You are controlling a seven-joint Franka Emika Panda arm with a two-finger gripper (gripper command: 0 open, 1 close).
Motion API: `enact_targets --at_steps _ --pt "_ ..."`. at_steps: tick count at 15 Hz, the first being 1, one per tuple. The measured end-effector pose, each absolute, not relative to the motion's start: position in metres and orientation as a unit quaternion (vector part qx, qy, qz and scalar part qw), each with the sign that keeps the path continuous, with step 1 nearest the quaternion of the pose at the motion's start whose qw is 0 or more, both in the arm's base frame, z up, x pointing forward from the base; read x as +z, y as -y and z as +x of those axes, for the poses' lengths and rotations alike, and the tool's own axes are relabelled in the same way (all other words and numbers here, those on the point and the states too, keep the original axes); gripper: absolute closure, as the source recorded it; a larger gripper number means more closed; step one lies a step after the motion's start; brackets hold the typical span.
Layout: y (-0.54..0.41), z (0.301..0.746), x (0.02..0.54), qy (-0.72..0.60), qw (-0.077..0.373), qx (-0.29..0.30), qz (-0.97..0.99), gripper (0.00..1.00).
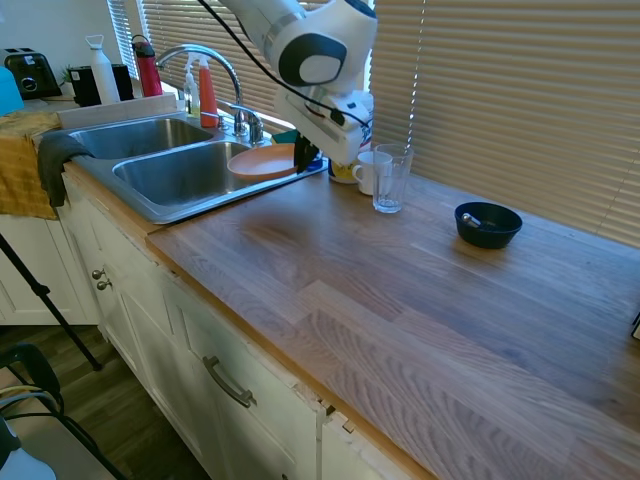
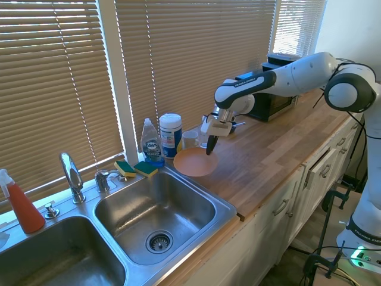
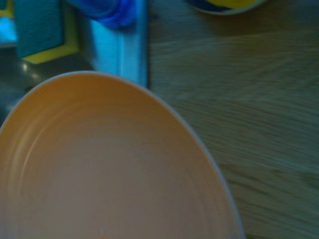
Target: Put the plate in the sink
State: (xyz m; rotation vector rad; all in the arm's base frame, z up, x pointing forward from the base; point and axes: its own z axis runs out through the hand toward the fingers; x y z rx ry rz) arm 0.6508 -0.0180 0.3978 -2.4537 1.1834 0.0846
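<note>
Reaching low from the counter side — jaws (image 2: 209, 151) clamped on the plate (image 2: 194, 162) rim, over the sink (image 2: 178, 205) edge.

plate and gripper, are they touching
Touching. In the second exterior view the gripper is closed on the far rim of the plate, which sits at the sink edge.

plate (image 3: 109, 169): wrist view cuts off most of it | claw (image 1: 306, 155): fingertips hidden behind plate rim, grip unreadable | sink (image 2: 89, 238): far basin from claw cropped by frame edge
</note>
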Motion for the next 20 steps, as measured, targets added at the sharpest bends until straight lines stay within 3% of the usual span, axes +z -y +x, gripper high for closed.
enact_targets --at_steps 7,10,17,20 --pt "-0.133 0.669 0.426 -0.403 0.163 0.027 -0.900 1.00" --pt "-0.142 0.675 0.421 -0.384 0.166 0.026 -0.908 1.00" --pt "-0.213 0.701 0.363 -0.337 0.162 0.028 -0.927 1.00" --pt "-0.249 0.704 0.324 -0.328 0.135 0.035 -0.934 1.00"
